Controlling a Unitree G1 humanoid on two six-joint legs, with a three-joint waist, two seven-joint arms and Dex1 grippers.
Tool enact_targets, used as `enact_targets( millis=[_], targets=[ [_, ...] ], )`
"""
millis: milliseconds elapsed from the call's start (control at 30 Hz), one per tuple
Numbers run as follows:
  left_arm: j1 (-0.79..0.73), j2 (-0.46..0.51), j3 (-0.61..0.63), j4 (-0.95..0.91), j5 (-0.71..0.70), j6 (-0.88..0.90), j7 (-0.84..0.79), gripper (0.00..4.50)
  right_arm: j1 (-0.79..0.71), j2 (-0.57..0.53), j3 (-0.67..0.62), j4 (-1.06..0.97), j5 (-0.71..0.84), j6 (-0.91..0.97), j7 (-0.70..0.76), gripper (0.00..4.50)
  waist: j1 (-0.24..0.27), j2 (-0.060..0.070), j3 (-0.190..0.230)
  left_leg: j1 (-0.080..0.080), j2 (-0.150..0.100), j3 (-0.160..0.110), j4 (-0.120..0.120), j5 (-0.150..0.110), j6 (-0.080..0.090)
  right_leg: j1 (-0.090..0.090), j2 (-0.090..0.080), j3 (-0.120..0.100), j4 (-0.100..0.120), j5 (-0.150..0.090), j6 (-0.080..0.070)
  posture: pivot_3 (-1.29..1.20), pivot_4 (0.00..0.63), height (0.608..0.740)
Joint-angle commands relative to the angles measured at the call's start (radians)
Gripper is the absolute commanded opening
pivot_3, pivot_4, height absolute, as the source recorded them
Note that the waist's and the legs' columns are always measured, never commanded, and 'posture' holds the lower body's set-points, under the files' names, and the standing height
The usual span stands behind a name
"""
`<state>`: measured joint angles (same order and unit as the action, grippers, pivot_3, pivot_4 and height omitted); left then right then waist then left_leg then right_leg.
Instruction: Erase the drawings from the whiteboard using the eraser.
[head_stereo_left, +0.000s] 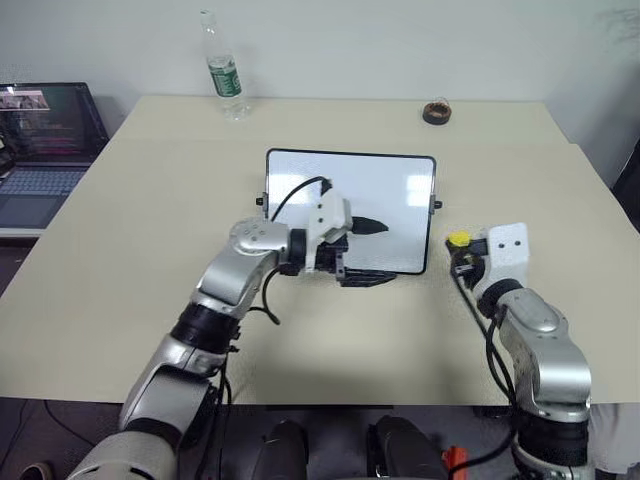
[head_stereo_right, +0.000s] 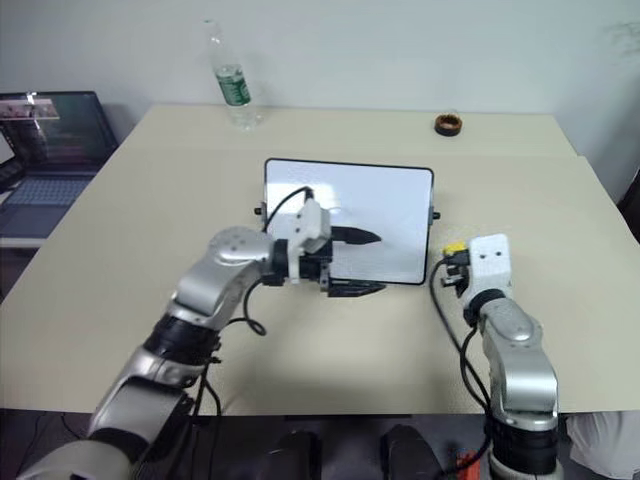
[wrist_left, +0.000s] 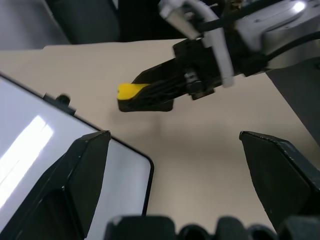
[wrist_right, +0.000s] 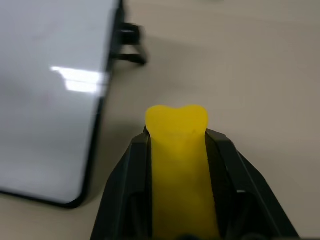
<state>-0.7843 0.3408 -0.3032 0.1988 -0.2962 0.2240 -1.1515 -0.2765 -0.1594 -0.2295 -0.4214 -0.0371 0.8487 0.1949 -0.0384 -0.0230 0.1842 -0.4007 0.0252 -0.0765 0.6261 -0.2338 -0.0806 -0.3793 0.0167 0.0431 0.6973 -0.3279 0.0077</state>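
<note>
- Ref landmark: whiteboard (head_stereo_left: 385, 205), standing on the table (head_stereo_left: 120, 260).
- Right gripper (wrist_right: 182, 145) pinches the eraser (wrist_right: 179, 165); jaws pressed onto both its sides, yellow end poking out past the tips. Eraser sits off the board, just beside its right edge, near the side knob.
- Left gripper (head_stereo_left: 372, 252) is spread, nothing in it, hanging in front of the board's lower-right area.
- Drawings: no marks legible on the board; glare and the left arm hide parts. Risk: leftover strokes go unseen and stay.
- Risk: collision. Left fingers sit in the path the eraser needs to re-enter the board.
- Risk: board slide. Nothing pins it; sideways wipe pressure may push it across the table.
- Risk: eraser twist or slip in the jaws if only its protruding tip takes load.
</note>
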Motion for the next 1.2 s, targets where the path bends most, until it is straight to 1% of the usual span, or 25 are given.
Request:
enact_targets(
  millis=[33, 200, 400, 433, 533, 633, 700, 800, 933, 1000, 1033, 1100, 1133, 1200],
  targets=[
    [-0.050, -0.045, -0.023, 0.042, 0.030, -0.062, -0.028, 4.50, -0.039, -0.037, -0.074, 0.061, 0.010, 0.000, -0.048, 1.10, 0.002, 0.000, 0.000, 0.000, 0.000, 0.000, 0.000, 0.000, 0.000, 0.000, 0.000, 0.000, 0.000, 0.000, 0.000, 0.00, 0.150, 0.740],
    [-0.071, -0.086, -0.032, 0.080, 0.053, -0.084, -0.043, 4.50, -0.075, -0.070, -0.100, 0.148, 0.045, 0.006, -0.053, 1.10, -0.004, 0.001, 0.001, 0.000, 0.000, 0.001, -0.001, 0.000, 0.000, -0.001, 0.000, 0.001, 0.000, 0.000, 0.000, 0.00, 0.150, 0.740],
    [-0.084, -0.119, -0.037, 0.120, 0.088, -0.106, -0.042, 4.50, -0.075, -0.080, -0.126, 0.223, 0.088, -0.006, -0.062, 1.10, -0.005, 0.001, 0.001, 0.000, 0.000, 0.002, -0.001, 0.000, 0.000, 0.000, 0.000, 0.001, 0.000, 0.000, 0.000, 0.00, 0.150, 0.740],
    [-0.086, -0.125, -0.033, 0.125, 0.093, -0.109, -0.032, 4.50, -0.078, -0.078, -0.131, 0.229, 0.095, -0.003, -0.067, 1.82, -0.005, 0.002, 0.001, 0.000, 0.000, 0.002, -0.001, 0.000, 0.000, 0.000, 0.000, 0.001, 0.000, 0.000, 0.000, 0.00, 0.150, 0.740],
    [-0.088, -0.142, -0.022, 0.134, 0.111, -0.120, 0.007, 4.50, -0.081, -0.087, -0.136, 0.247, 0.110, -0.011, -0.074, 2.68, -0.005, 0.002, 0.001, 0.000, 0.000, 0.001, -0.001, 0.000, 0.000, 0.000, 0.000, 0.001, 0.001, 0.000, 0.000, 0.00, 0.150, 0.740],
    [-0.058, -0.132, 0.000, 0.110, 0.121, -0.128, 0.047, 4.50, -0.088, -0.100, -0.137, 0.235, 0.128, -0.022, -0.073, 3.82, -0.006, 0.002, 0.001, 0.000, 0.000, 0.001, 0.000, 0.000, 0.000, 0.000, 0.000, 0.001, 0.001, 0.000, 0.000, 0.00, 0.150, 0.740],
    [-0.035, -0.118, 0.023, 0.084, 0.125, -0.131, 0.087, 4.50, -0.092, -0.107, -0.142, 0.212, 0.143, -0.030, -0.068, 4.47, -0.009, 0.002, 0.001, 0.000, 0.000, 0.002, 0.000, 0.000, 0.000, 0.000, 0.000, 0.002, 0.001, 0.000, 0.000, 0.00, 0.150, 0.740],
    [0.005, -0.092, 0.090, 0.022, 0.132, -0.111, 0.202, 4.50, -0.085, -0.115, -0.147, 0.147, 0.174, -0.031, -0.059, 4.47, -0.013, 0.002, 0.001, 0.000, 0.001, 0.002, -0.001, 0.000, 0.000, -0.001, 0.000, 0.002, 0.001, 0.000, 0.000, 0.00, 0.150, 0.740],
    [0.210, -0.026, 0.276, -0.276, 0.091, 0.041, 0.412, 4.50, -0.050, -0.097, -0.116, -0.016, 0.233, -0.049, -0.025, 4.47, -0.022, 0.003, 0.001, 0.000, 0.003, 0.002, -0.001, 0.000, 0.000, -0.001, -0.001, 0.003, 0.001, 0.000, 0.000, 0.00, 0.150, 0.740],
    [0.301, -0.039, 0.365, -0.402, 0.071, 0.127, 0.537, 4.50, -0.019, -0.093, -0.100, -0.058, 0.276, -0.067, 0.020, 4.47, -0.021, 0.003, 0.001, 0.000, 0.004, 0.001, -0.001, 0.000, 0.000, -0.001, -0.001, 0.003, 0.001, 0.000, 0.000, 0.00, 0.150, 0.740],
    [0.369, -0.045, 0.427, -0.459, 0.086, 0.147, 0.615, 4.50, 0.021, -0.091, -0.080, -0.080, 0.264, -0.102, 0.023, 4.47, -0.016, 0.003, 0.001, 0.000, 0.004, 0.001, -0.001, 0.000, 0.000, -0.001, -0.001, 0.002, 0.001, 0.000, 0.000, 0.00, 0.150, 0.740],
    [0.455, -0.053, 0.474, -0.528, 0.126, 0.160, 0.712, 4.50, 0.076, -0.102, -0.071, -0.088, 0.248, -0.167, 0.031, 4.47, -0.010, 0.003, 0.001, 0.000, 0.004, 0.000, 0.000, 0.000, 0.000, 0.000, -0.002, 0.001, 0.000, 0.000, 0.000, 0.00, 0.150, 0.740],
    [0.519, -0.049, 0.504, -0.552, 0.151, 0.142, 0.749, 4.50, 0.117, -0.092, -0.064, -0.089, 0.246, -0.238, 0.043, 4.47, -0.004, 0.003, 0.001, 0.001, 0.004, 0.000, 0.000, 0.000, 0.000, 0.001, -0.003, 0.001, 0.000, 0.000, 0.000, 0.00, 0.150, 0.740],
    [0.672, -0.052, 0.552, -0.581, 0.217, 0.071, 0.822, 4.50, 0.226, -0.073, -0.051, -0.054, 0.218, -0.444, 0.065, 4.47, 0.005, 0.003, 0.000, 0.001, 0.004, 0.000, 0.001, 0.000, 0.000, 0.002, -0.004, 0.001, 0.000, -0.001, 0.001, 0.00, 0.150, 0.740]
  ],
)
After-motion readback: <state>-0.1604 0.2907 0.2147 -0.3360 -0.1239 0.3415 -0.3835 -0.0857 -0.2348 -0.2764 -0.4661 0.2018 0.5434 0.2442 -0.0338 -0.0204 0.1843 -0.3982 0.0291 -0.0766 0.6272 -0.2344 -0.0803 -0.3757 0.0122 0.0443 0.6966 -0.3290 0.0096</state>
